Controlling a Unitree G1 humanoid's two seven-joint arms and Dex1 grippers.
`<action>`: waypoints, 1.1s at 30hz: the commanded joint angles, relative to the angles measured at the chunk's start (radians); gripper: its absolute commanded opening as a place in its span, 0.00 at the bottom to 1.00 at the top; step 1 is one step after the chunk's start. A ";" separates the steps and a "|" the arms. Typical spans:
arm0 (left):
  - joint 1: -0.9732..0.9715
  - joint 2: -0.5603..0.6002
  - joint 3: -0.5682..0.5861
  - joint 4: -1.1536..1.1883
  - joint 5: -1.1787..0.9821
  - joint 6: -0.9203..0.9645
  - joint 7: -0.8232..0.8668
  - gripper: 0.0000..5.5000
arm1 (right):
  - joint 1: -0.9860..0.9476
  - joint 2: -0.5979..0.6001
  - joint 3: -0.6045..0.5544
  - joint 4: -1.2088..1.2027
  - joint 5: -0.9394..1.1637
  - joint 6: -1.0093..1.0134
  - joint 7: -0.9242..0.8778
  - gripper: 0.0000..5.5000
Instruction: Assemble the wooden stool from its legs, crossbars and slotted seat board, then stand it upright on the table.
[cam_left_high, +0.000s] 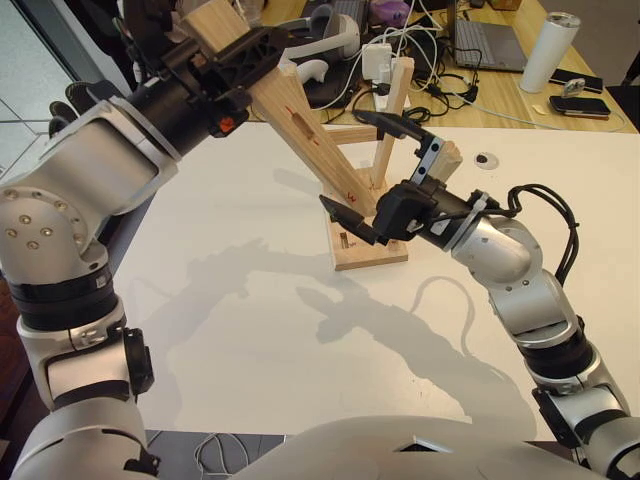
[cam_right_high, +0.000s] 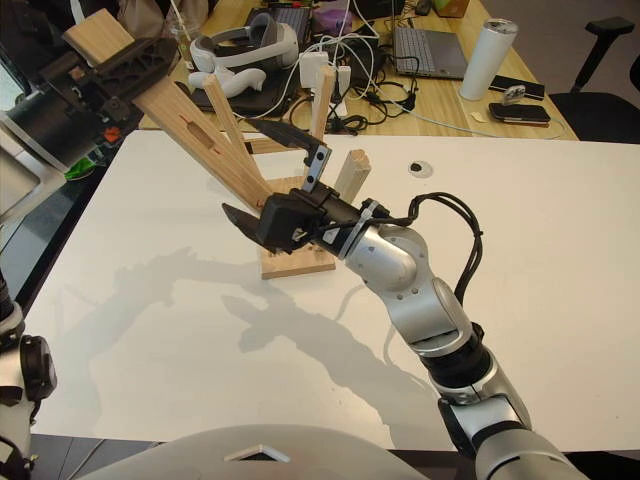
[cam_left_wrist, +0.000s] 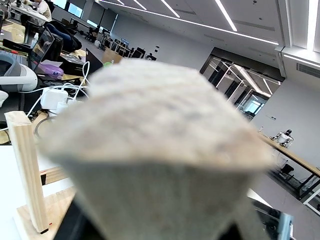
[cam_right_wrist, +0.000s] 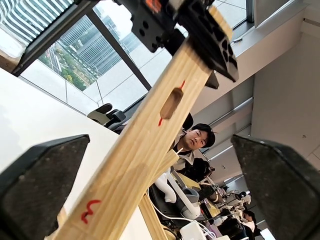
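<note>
1. Looking down from the head: long pale square-cut wooden leg (cam_left_high: 300, 125), smooth-grained, with an oval slot and red marks, clamped at its top end in the black left gripper (cam_left_high: 232, 48). Slanted in the air well above a flat pale slotted seat board (cam_left_high: 370, 255) lying on the matt white table (cam_left_high: 250, 320). Further pale wooden legs (cam_left_high: 392, 110) standing up from the board. Black right gripper (cam_left_high: 340, 158) spread wide about the slanted leg's lower part, well above the board.
2. From the left wrist: blurred end grain of the held leg up close; one upright leg (cam_left_wrist: 27, 170) planted in the board.
3. From the right wrist: slotted leg running between two wedge-shaped black fingertips (cam_right_wrist: 45, 175), set far apart.
</note>
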 joint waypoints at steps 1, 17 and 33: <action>0.011 0.055 0.021 -0.052 -0.026 0.053 -0.054 0.19 | -0.030 0.000 -0.034 0.027 -0.050 0.022 -0.016 0.98; -0.046 0.106 0.163 0.138 0.210 -0.087 0.000 0.19 | -0.039 0.175 -0.096 -0.031 0.098 0.151 -0.021 0.98; 0.368 -0.176 -0.087 -0.376 0.916 -0.155 0.206 0.19 | -0.325 0.230 -0.990 0.195 0.663 0.571 -0.533 0.98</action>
